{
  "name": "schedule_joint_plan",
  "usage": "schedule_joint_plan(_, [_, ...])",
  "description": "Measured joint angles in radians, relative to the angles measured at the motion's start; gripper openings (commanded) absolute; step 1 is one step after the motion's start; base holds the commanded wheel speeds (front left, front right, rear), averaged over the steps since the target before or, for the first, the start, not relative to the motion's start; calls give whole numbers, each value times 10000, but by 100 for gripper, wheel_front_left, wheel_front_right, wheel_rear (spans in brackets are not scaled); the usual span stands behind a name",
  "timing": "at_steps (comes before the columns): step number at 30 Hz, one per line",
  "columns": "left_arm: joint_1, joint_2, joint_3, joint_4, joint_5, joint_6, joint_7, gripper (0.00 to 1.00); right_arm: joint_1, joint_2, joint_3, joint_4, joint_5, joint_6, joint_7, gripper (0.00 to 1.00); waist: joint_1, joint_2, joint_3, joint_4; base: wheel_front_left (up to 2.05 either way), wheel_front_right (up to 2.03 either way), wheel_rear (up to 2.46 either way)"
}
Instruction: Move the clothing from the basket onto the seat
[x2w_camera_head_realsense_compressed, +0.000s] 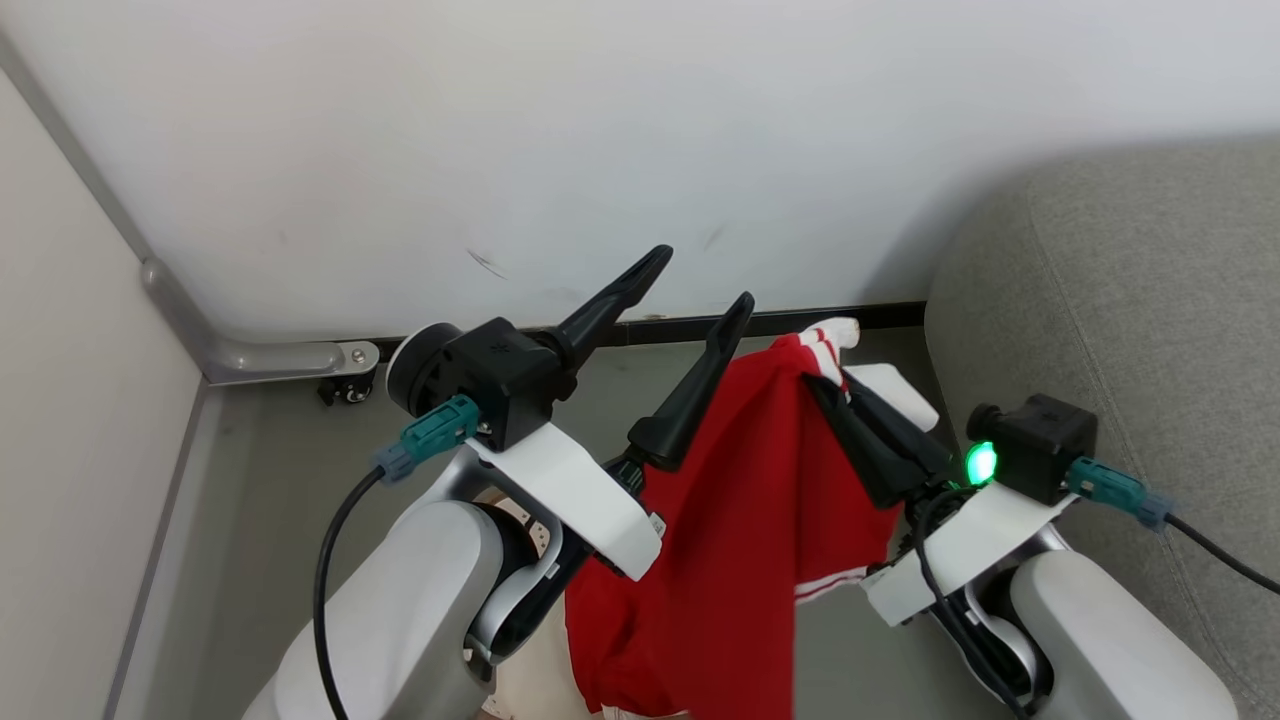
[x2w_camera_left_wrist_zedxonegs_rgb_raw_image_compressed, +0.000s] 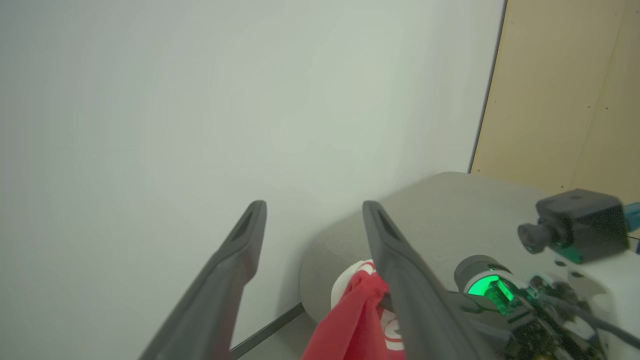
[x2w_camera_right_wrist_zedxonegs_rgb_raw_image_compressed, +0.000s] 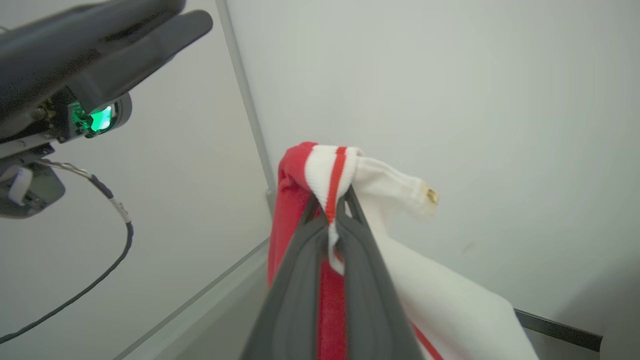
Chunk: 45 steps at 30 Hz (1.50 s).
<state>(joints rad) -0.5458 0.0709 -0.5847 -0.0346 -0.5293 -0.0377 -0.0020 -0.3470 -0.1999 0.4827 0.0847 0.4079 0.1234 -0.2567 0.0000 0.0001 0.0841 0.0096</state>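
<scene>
Red clothing hangs clamped by its white trim in the right claw. Left claw, just beside it, has fingers spread apart. Grey seat lies beyond the right claw.

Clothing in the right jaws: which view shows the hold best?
Right wrist view. The right gripper has its jaws shut on the clothing at its white-and-red striped trim, seen close up. Head view shows it hanging from that gripper, with the pinch side-on. Left wrist view catches a small red bunch, not the pinch.
</scene>
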Motion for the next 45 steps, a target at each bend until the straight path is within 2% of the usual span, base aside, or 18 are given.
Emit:
schedule_joint_plan(28, [-171,-138,-686,259,-591,-278,98,100,1141,-113,-2243,-1014,-947,0,0,0,1,0,219,-985,0,0,0])
schedule_joint_plan(45, [-403,-186,-782,485,-602,-355,81,100,1506,121,-2460,-1429,-1202,0,0,0,1,0,440,-2079,0,0,0])
